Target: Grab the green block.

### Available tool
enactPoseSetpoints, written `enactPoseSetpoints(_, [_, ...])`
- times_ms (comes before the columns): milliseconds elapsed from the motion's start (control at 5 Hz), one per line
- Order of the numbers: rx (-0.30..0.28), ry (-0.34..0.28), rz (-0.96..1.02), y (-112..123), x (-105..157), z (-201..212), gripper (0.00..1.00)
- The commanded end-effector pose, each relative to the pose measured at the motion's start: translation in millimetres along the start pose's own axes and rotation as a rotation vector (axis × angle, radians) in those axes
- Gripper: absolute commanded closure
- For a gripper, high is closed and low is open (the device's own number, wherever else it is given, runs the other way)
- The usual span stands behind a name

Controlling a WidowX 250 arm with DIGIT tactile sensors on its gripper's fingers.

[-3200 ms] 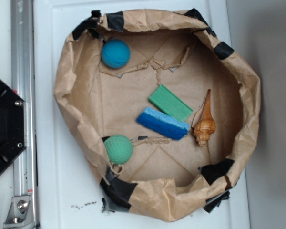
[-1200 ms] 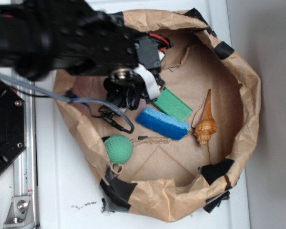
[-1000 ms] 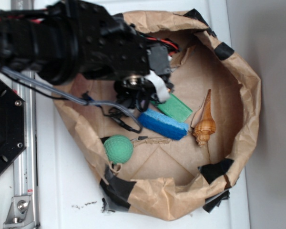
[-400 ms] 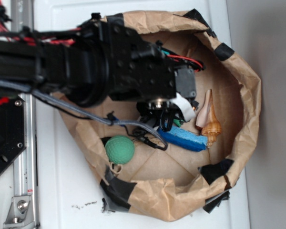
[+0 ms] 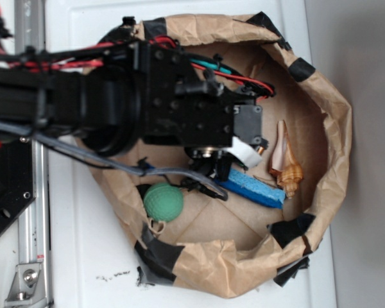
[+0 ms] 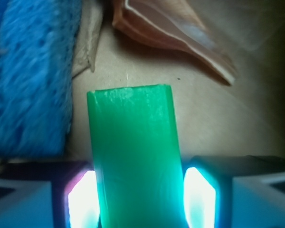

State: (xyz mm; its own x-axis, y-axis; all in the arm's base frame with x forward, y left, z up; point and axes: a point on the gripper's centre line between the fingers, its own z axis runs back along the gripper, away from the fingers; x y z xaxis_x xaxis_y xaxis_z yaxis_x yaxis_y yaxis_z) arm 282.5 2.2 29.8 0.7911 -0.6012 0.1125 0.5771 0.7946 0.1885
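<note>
In the wrist view the green block [image 6: 133, 142] lies lengthwise on the brown paper, running out from between my fingers. My gripper [image 6: 140, 202] is shut on it, the glowing left pad [image 6: 83, 199] and right pad [image 6: 199, 194] pressed against its long sides. In the exterior view the black arm covers the block, and the gripper [image 5: 212, 168] sits low in the middle of the paper basin.
A blue sponge [image 5: 253, 188] [image 6: 28, 80] lies right beside the block on its left. A tan shell [image 5: 285, 163] [image 6: 180, 28] lies just ahead. A green dimpled ball [image 5: 163, 202] sits at the basin's lower left. Crumpled paper walls [image 5: 333, 128] ring everything.
The arm came in from the left, over the block, and dropped onto it. The sponge and the shell have been shoved right and down. The green ball shifted slightly.
</note>
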Motion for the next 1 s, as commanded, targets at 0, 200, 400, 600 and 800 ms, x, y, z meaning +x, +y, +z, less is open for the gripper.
enactPoseSetpoints(0, [0.074, -0.048, 0.227, -1, 16, 106, 1.0])
enactPoseSetpoints(200, [0.031, 0.048, 0.441, 10, 23, 134, 1.0])
enactPoseSetpoints(400, [0.06, 0.169, 0.633, 6, 27, 135, 1.0])
enactPoseSetpoints(600, [0.05, 0.185, 0.694, -3, 23, 135, 1.0])
enactPoseSetpoints(800, [0.039, 0.184, 0.709, -10, 20, 131, 1.0])
